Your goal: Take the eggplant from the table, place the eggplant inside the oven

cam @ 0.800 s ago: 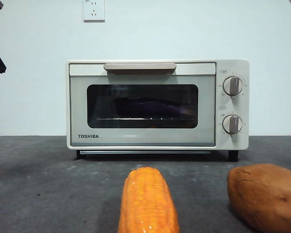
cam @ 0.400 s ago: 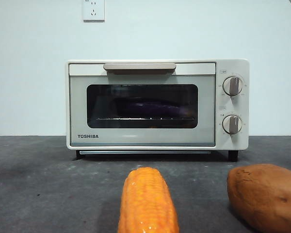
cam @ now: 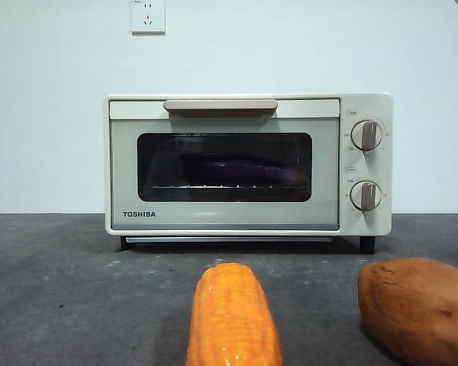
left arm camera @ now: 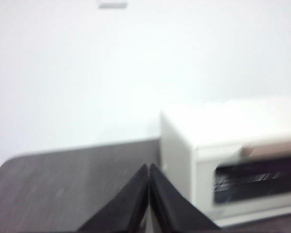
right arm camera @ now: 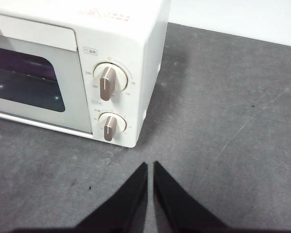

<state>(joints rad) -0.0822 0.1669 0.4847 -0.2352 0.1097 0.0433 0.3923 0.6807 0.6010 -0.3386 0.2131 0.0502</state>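
the eggplant [cam: 237,169] is only made out as a dim purple shape behind the dark glass of the oven [cam: 248,164], so its stem end can't be told. the corn [cam: 233,319] is cut off by the bottom edge, the sweet potato [cam: 418,309] by the corner. the left wrist view is blurred all over, the oven smeared and cropped.

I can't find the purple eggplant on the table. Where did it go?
In the front view the eggplant lies inside the oven, on the wire rack behind the shut glass door, beyond the corn cob.
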